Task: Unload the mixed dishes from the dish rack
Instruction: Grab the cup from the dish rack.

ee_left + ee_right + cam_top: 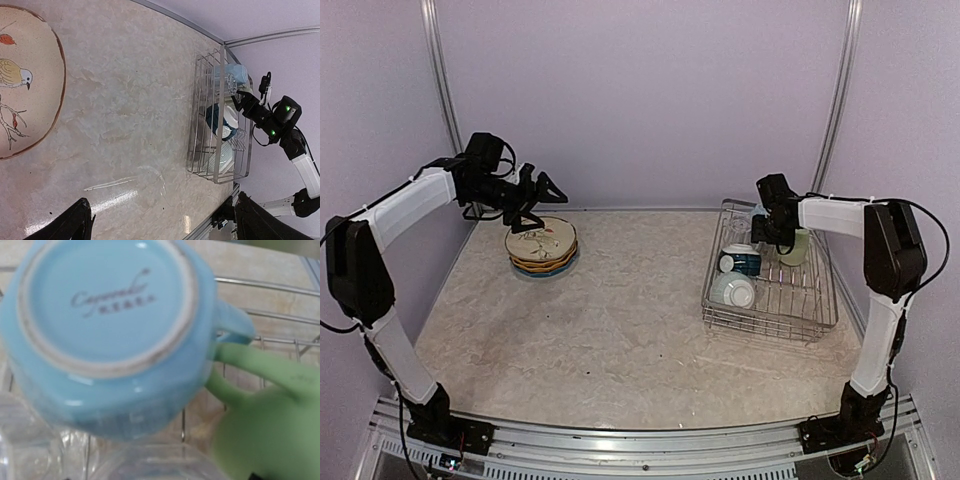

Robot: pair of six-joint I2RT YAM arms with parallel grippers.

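Upturned light blue mug [105,335] in silver rack [770,328]; left claw [545,208] spread; right claw [775,240] unclear.

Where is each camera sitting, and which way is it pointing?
Top external: above and behind the bases, facing the far wall; both arms show, left gripper over the plates, right gripper in the rack.
Left wrist: above the plates, looking across the table to the rack; own fingers at the bottom, right arm beyond.
Right wrist: in the rack, close on the blue mug and green mug; own fingers not clearly seen.
Shared: top and left wrist both show plates and rack.
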